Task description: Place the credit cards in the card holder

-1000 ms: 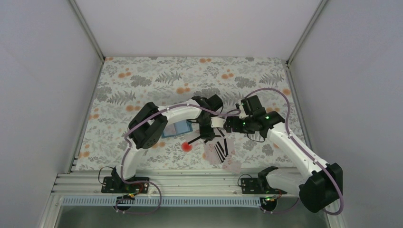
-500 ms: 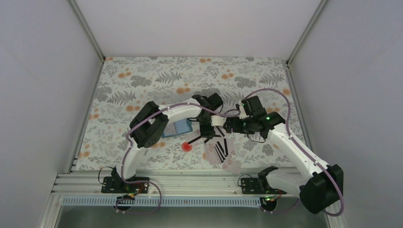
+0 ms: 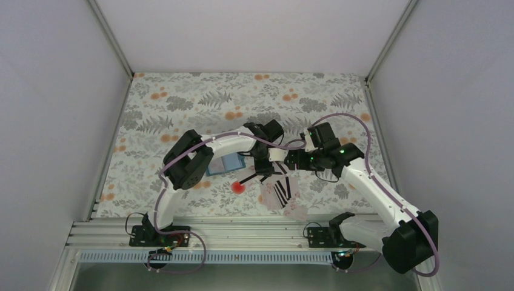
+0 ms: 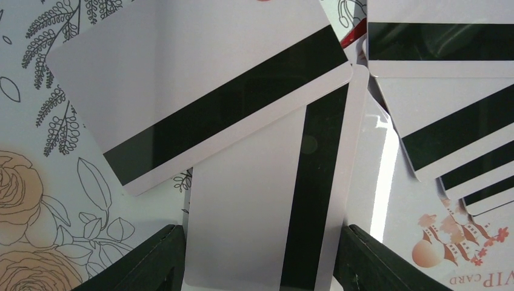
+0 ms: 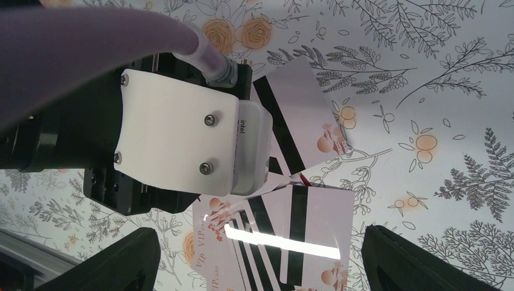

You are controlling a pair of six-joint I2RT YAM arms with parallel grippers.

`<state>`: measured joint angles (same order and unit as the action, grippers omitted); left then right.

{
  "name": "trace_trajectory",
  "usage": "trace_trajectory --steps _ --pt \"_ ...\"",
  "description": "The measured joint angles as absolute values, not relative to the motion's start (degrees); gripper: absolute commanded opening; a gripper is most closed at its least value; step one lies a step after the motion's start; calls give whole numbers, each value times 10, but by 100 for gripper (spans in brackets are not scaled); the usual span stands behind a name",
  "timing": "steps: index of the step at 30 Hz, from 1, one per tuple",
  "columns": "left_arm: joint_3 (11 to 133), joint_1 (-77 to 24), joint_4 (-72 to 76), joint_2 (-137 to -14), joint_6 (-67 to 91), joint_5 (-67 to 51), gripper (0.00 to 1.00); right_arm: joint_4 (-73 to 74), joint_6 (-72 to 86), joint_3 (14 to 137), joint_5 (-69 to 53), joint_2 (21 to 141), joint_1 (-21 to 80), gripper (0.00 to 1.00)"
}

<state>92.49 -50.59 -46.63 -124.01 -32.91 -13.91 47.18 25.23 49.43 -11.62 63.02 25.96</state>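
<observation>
Several pale credit cards (image 3: 280,191) with black stripes lie fanned in a pile at the table's near middle. My left gripper (image 4: 259,230) is down on the pile, one finger against each long edge of one striped card (image 4: 242,212). A tilted card (image 4: 200,85) overlaps that card's far end. A sliver of the red card (image 4: 354,33) shows beneath the pile. My right gripper (image 5: 260,233) hovers open and empty over the same pile (image 5: 303,224), beside the left wrist (image 5: 182,139). The blue card holder (image 3: 230,162) lies left of the pile, partly under the left arm.
A round red spot (image 3: 239,187) sits on the floral cloth between the holder and the pile. One more card (image 3: 297,212) lies close to the table's near edge. Both wrists crowd together above the cards. Grey walls enclose the table.
</observation>
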Motion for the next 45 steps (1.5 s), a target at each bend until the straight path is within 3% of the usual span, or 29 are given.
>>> trace_trajectory --steps 31,45 --pt "924 -522 -541 -1169 -290 -119 60 442 268 490 -125 592 260 85" --pt "861 -520 -550 -1140 -213 -314 60 414 284 487 -145 600 265 85"
